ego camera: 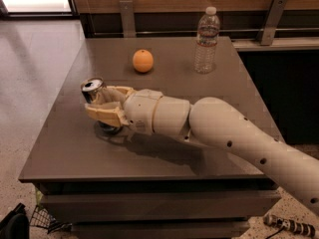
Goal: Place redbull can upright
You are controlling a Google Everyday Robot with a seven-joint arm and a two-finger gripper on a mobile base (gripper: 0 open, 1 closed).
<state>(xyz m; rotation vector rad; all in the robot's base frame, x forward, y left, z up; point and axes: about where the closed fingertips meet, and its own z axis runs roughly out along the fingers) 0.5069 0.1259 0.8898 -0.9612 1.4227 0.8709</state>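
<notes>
The redbull can [93, 89] is a slim silver can with a shiny pull-tab top. It stands nearly upright, leaning a little to the left, at the left middle of the grey table [65, 148]. My gripper [103, 105] is shut on the redbull can, with one tan finger [105, 115] in front and one behind it. The can's lower body is hidden by the fingers. Its base is at or just above the tabletop; I cannot tell whether it touches.
An orange [143, 60] lies at the back middle of the table. A clear water bottle [206, 40] with a white cap stands at the back right. A wooden wall with metal brackets runs behind the table. The floor drops off on the left.
</notes>
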